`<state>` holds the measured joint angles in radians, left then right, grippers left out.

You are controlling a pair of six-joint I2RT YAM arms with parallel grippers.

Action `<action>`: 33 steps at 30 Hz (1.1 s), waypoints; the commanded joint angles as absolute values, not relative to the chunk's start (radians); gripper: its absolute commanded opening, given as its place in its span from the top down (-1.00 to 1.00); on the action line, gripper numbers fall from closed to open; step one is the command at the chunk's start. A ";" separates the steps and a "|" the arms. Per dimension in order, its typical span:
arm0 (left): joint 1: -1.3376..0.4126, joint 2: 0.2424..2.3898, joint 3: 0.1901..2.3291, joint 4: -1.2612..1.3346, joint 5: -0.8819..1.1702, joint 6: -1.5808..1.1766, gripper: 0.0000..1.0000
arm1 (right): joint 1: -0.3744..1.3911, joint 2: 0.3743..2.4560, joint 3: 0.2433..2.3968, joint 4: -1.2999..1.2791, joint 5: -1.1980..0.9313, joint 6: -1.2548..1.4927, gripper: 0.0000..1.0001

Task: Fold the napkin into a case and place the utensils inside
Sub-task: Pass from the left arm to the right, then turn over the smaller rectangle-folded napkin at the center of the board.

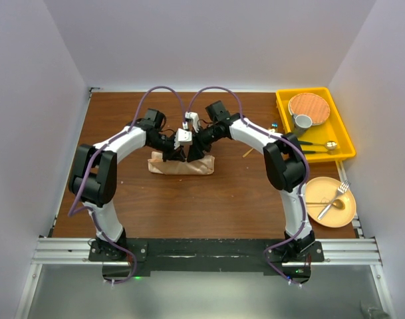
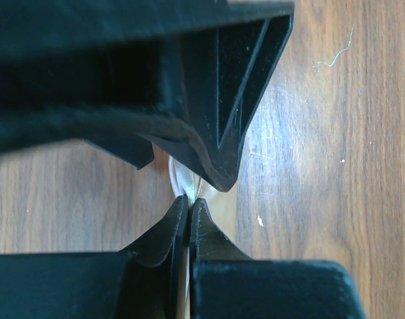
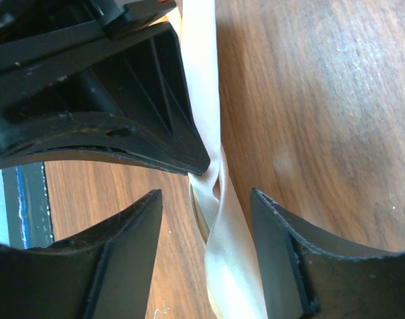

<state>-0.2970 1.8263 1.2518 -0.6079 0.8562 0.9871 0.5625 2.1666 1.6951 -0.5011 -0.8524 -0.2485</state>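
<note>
The napkin (image 1: 163, 166) lies as a narrow peach strip in the middle of the table, with both grippers meeting over its middle. My left gripper (image 2: 187, 203) is shut on a raised fold of the napkin (image 2: 181, 179). My right gripper (image 3: 207, 194) is open, its jaws on either side of the lifted, twisted napkin ridge (image 3: 232, 266) without touching it. The left gripper's finger (image 3: 122, 119) sits right against it. Utensils lie far right: a silver fork and gold spoon (image 1: 335, 198) on a yellow plate (image 1: 318, 214), and another spoon (image 1: 320, 145) in the yellow tray (image 1: 282, 106).
The yellow tray at the back right also holds a round wood-toned plate (image 1: 308, 105) and a small grey cup (image 1: 302, 122). A small thin stick (image 1: 248, 153) lies on the wood between the napkin and the tray. White walls close in the table.
</note>
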 commanded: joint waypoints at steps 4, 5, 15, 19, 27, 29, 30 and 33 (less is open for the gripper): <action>-0.304 1.782 1.253 -0.574 0.907 0.991 1.00 | 0.581 2.175 1.692 -0.505 -0.821 -0.295 -0.03; -0.304 1.782 1.253 -0.574 0.905 0.991 1.00 | 0.580 2.174 1.687 -0.503 -0.816 -0.295 -0.01; -0.302 1.787 1.244 -0.578 0.902 1.003 1.00 | 0.586 2.166 1.657 -0.482 -0.775 -0.301 0.55; -0.302 1.784 1.244 -0.572 0.897 0.990 1.00 | 0.584 2.149 1.661 -0.480 -0.776 -0.291 1.00; -0.137 1.713 1.305 -0.431 0.985 0.584 0.08 | 0.586 2.069 1.671 -0.465 -0.675 -0.324 1.00; -0.069 1.700 1.342 -0.402 0.991 0.500 0.05 | 0.584 2.049 1.663 -0.430 -0.611 -0.333 1.00; -0.052 1.692 1.347 -0.393 0.988 0.453 0.03 | 0.584 2.031 1.658 -0.422 -0.582 -0.351 1.00; -0.006 1.646 1.338 -0.380 0.953 0.442 0.03 | 0.583 2.004 1.663 -0.365 -0.506 -0.391 1.00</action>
